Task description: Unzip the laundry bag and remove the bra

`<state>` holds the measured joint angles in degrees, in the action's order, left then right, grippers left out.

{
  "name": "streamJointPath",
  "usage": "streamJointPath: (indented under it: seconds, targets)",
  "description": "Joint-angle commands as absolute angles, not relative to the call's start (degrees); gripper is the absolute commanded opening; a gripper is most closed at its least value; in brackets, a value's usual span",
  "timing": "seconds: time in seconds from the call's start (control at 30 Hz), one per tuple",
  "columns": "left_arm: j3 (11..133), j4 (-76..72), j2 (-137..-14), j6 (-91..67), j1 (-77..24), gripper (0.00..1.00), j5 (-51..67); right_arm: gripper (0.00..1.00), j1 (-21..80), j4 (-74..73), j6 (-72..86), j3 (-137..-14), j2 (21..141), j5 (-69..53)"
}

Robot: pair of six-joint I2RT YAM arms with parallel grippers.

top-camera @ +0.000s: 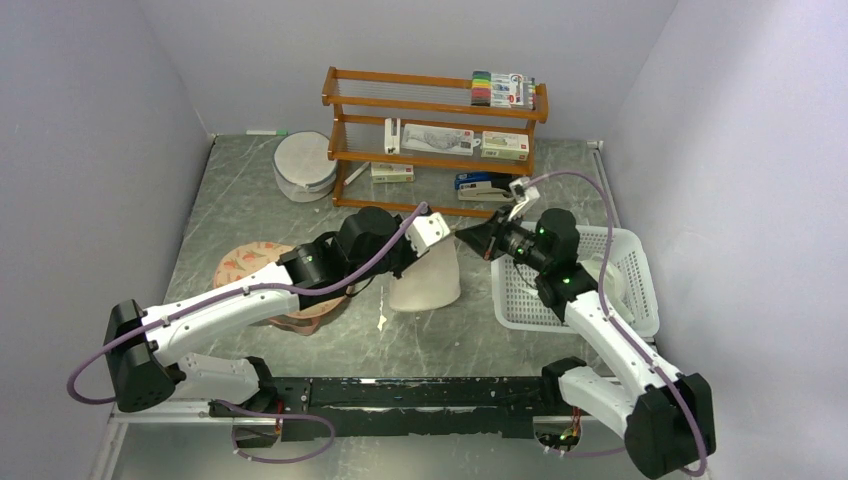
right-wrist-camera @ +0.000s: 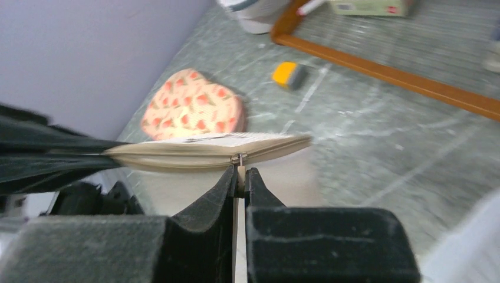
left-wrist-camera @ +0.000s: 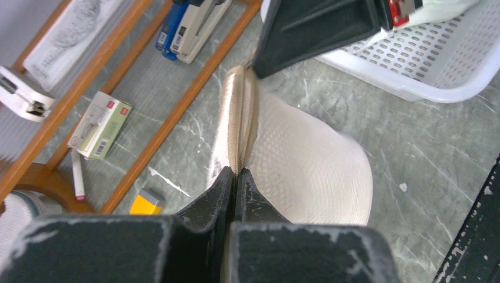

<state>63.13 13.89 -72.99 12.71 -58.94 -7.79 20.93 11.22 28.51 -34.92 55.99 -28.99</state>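
Grey-green marbled table (top-camera: 250,200) carries a brown wooden rack (top-camera: 430,130) at the back and a white perforated plastic basket (top-camera: 625,290) on the right. At mid-table the round cream-white mesh laundry bag (top-camera: 425,280) hangs in the air from the grippers, its zip seam uppermost and running across from arm to arm. A peach carrot-print case (top-camera: 250,265) lies to the left, well apart. The left gripper (left-wrist-camera: 236,177) is clamped tight on the seam's near end. The right gripper (right-wrist-camera: 242,174) is pinched closed on the small cream zip pull tab (right-wrist-camera: 239,158). The teeth between them look closed, so the tab probably has to run towards the left fingers, which themselves end that run.
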Motion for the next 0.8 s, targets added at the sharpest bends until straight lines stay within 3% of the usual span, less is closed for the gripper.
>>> streamJointPath:
  seconds: [0.0, 0.23, 0.4, 0.53, 0.63, 0.77]
  targets:
    - [62.54, 11.55, -70.23, 13.91, -58.65, 0.07, -12.1, 0.0, 10.58, 16.66, 37.29, -30.34, 58.66, -37.05]
    - [64.06, 13.33, -71.8, 13.84, -58.62, 0.1, -11.82, 0.0, 8.85, 28.95, 43.08, -28.87, 58.96, -45.42]
    - [63.99, 13.67, -71.13, 14.25, -58.6, 0.48, -8.14, 0.0, 12.13, 25.74, 38.98, -31.72, 56.41, -44.18]
    - [64.64, 14.68, -70.4, 14.49, -58.61, 0.63, -0.48, 0.0, 17.09, 23.56, 36.04, -33.62, 55.64, -41.52]
    - [64.08, 13.65, -69.97, 13.95, -58.62, 0.66, 0.08, 0.0, 21.63, 20.97, 32.98, -35.46, 56.02, -38.32]
    - [64.44, 13.99, -70.9, 13.53, -58.58, 0.56, -3.5, 0.0, 26.41, 19.92, 30.55, -36.83, 57.27, -35.68]
